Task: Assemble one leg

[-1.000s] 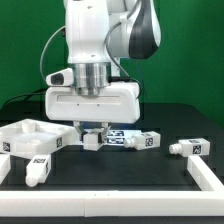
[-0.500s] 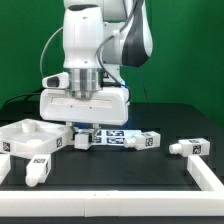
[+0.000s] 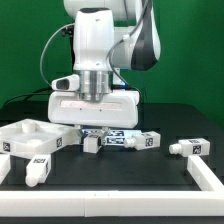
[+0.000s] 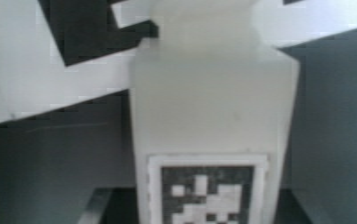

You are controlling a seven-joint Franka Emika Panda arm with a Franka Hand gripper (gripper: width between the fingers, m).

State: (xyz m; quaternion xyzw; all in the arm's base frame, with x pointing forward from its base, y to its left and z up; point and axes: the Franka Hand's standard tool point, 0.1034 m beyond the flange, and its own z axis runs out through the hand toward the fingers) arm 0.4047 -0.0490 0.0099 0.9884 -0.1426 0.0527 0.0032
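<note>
End effector (image 3: 93, 134) hangs low over the black surface (image 3: 120, 175), right at the small white oblong plastic leg (image 3: 90, 144) with tag markers. The leg sits centred in the wrist view, already held between the fingers. Fingers clamped on it.

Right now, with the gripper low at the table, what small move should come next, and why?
Probably open the jaws and let go of the leg. The gripper sits low over that leg beside the marker board, and the leg fills the middle of the wrist view, so it seems low enough to release. The jaws already pinch it.
</note>
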